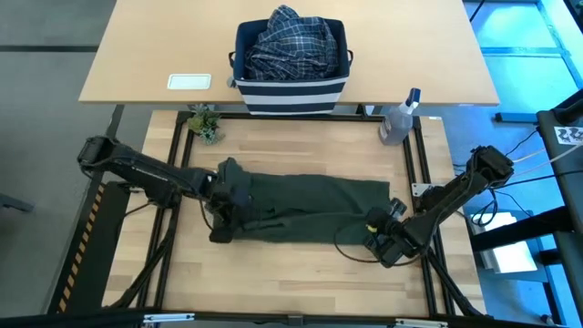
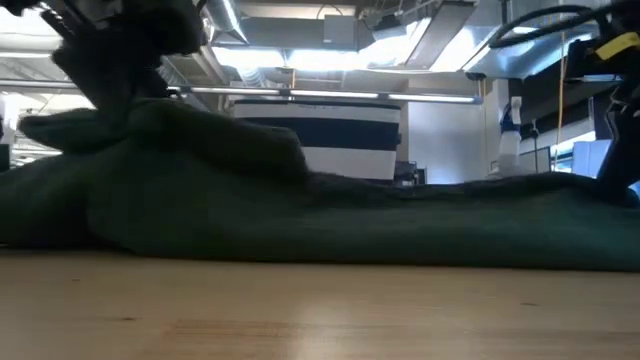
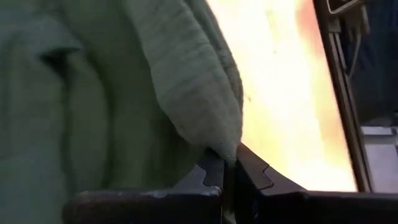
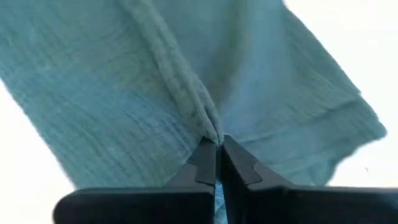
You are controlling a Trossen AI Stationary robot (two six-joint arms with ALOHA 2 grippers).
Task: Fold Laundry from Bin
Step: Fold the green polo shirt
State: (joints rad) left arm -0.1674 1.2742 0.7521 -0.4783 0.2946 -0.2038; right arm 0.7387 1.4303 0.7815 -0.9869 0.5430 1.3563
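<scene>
Jaws of both grippers are closed on the dark olive-green cloth garment (image 1: 305, 202), one at each end.

The left gripper (image 1: 221, 217) is set at the garment's left end, its jaws pinched shut on a fold of the ribbed cloth, as seen in the left wrist view (image 3: 225, 163). The right gripper (image 1: 381, 230) is set at the garment's right end near its front edge, its jaws likewise shut on a gathered ridge of fabric (image 4: 214, 146). The garment is spread lengthwise across the light wooden tabletop (image 1: 301, 273), between the two arms. The boxy navy-blue fabric bin with white stripes (image 1: 291, 91) stands well behind it on the farther tabletop, and a crumpled blue-and-white plaid shirt (image 1: 290, 41) is heaped inside it.
</scene>
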